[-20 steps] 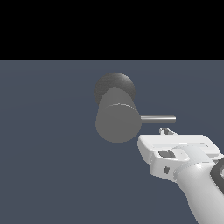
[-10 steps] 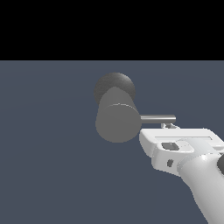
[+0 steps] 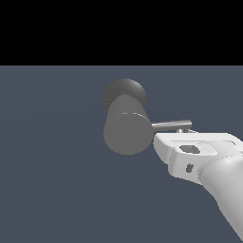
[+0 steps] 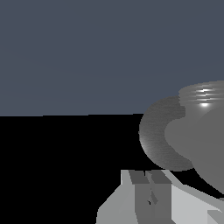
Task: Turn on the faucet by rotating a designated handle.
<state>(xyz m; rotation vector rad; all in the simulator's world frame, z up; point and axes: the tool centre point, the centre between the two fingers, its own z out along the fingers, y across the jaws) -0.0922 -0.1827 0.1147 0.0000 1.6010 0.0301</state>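
Note:
The matte grey faucet (image 3: 126, 132) turns its flat round face toward the exterior view, with a darker dome behind it. Its handle (image 3: 171, 125), a thin silver rod, sticks out and slightly up toward the exterior view's right. My gripper (image 3: 183, 130) sits just under the rod's outer end, fingertips touching or nearly touching it, with the white hand below. In the wrist view the faucet (image 4: 183, 131) fills the side and the gripper (image 4: 148, 176) has its two fingers pressed together, shut on nothing. The handle is hidden in that view.
A plain dark blue-grey floor (image 3: 57, 190) lies all around the faucet, under a black background. My white arm (image 3: 223, 190) comes in from the lower corner on the exterior view's right.
The gripper has risen and closed in on the handle's outer end. The handle has turned slightly upward; the faucet has not turned.

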